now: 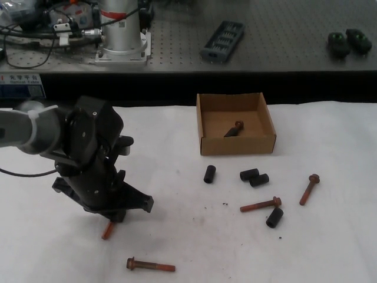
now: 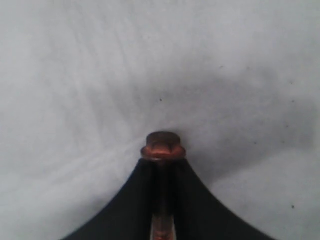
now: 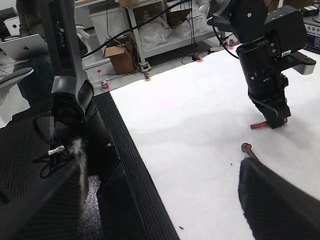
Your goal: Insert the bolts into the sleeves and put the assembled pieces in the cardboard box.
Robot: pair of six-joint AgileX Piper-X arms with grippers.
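LEFT ARM GRIPS A BOLT: The left arm's black end effector [image 1: 111,217] is clamped on a copper-coloured hex-headed metal bolt [image 2: 163,146]. Its two fingers [image 2: 127,205] press on either side of the shank just below the flanged head. It hangs low over the white cloth-covered worktop [image 1: 177,230], towards the front left corner. Whether the bolt touches the cloth cannot be told from where one stands.

The right arm's end effector [image 3: 162,170] holds nothing, with its dark fingers set well apart, and is turned towards the left arm.

A second bolt [image 1: 151,265] of the same colour lies loose near the clamped one, by the front edge.

Further out, towards the middle of the worktop, lies a short black cylindrical sleeve [image 1: 210,174]. To its right is a touching pair of sleeves [image 1: 254,177]. Nearer the front, a third bolt [image 1: 260,205] lies with its head just beside a fourth sleeve [image 1: 274,217]. A fourth bolt [image 1: 309,189] rests on a slant towards the right edge.

An open brown cardboard box [image 1: 238,145] stands behind these parts, close to the far edge. It holds one assembled piece [image 1: 234,129], a bolt seated in a black sleeve.

Beyond the far edge runs a grey perforated metal table [image 1: 283,47].
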